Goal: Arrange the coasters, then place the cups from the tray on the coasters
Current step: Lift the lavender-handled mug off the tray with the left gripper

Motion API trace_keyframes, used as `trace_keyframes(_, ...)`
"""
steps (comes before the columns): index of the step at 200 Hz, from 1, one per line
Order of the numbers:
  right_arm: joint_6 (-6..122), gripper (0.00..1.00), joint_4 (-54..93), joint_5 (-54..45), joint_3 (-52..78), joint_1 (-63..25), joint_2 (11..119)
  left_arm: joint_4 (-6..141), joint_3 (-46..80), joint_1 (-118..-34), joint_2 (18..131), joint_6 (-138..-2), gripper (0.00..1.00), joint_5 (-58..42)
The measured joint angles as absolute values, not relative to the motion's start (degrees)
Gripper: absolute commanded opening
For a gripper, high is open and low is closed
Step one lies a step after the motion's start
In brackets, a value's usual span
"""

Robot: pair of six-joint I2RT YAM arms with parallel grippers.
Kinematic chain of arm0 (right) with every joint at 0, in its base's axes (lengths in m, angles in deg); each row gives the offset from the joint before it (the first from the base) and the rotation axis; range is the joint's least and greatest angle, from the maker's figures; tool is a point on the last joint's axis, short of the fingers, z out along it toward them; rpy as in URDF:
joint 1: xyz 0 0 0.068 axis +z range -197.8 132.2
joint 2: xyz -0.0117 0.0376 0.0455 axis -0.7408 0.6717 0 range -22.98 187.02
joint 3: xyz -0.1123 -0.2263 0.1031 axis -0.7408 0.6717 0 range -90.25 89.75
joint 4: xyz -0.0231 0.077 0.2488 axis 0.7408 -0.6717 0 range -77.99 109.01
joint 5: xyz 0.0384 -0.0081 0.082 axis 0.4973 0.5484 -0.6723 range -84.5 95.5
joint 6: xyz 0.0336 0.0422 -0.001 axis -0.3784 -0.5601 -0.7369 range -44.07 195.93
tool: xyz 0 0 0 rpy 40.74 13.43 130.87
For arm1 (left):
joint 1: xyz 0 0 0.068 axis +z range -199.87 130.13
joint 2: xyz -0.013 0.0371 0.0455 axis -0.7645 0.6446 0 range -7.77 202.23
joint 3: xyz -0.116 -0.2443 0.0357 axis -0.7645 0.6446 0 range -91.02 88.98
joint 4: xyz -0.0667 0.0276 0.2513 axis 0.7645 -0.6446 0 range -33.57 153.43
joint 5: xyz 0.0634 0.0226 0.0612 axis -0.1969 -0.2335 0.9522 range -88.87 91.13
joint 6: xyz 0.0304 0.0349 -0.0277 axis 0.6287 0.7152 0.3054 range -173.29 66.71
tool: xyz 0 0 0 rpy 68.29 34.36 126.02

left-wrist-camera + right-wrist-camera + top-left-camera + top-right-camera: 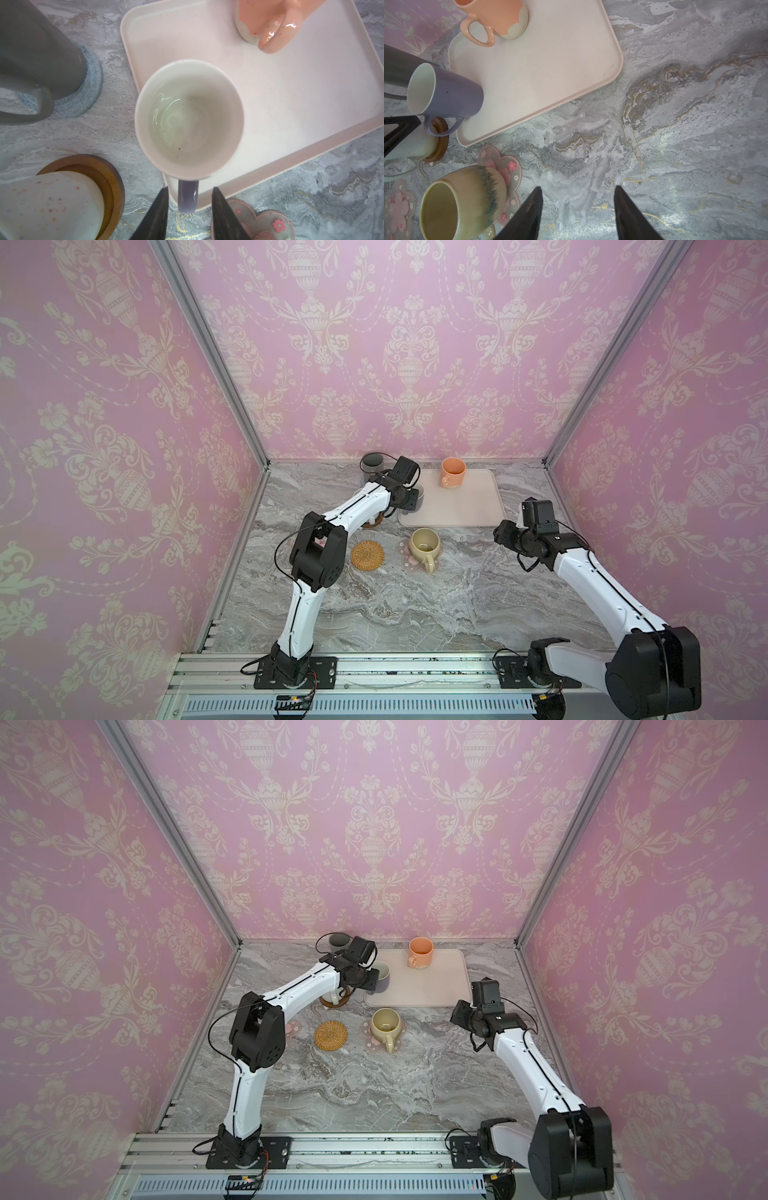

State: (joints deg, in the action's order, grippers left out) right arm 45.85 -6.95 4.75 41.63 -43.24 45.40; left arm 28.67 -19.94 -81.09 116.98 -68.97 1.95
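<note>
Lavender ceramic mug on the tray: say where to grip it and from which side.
On the lavender ceramic mug, grip the loop handle across its flat sides. It juts over the pale pink rectangular tray rim toward the left gripper, whose open fingers flank it; approach from there.

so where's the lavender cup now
In both top views the lavender cup stands in the tray's near-left corner, handle between the left gripper's open jaws.

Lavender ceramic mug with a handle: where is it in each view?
Top view: lavender mug on pale pink rectangular tray's near-left corner, partly hidden.
Top view: mug, same corner.
Left wrist: mug fills frame centre, seen from above.
Right wrist: mug at frame edge, on tray corner.
Shared landmark: the tray.
</note>
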Motion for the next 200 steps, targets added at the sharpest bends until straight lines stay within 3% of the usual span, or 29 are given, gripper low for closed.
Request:
trace_keyframes(42, 45.78, 0.57, -6.97, 4.88, 41.98, -43.24, 44.81, 26.0, -22.39, -80.72, 118.36, -68.99, 0.39, 1.86)
trace_keyframes(109, 45.65, 0.56, -6.95, 4.86, 42.24, -43.24, 44.15, 29.5, -10.37, -80.72, 114.29, -69.3, 0.41, 0.74)
trace_keyframes(200, 44.78, 0.57, -6.99, 5.47, 42.72, -43.24, 42.49, 30.85, -16.23, -80.72, 115.87, -69.69, 0.41, -0.26)
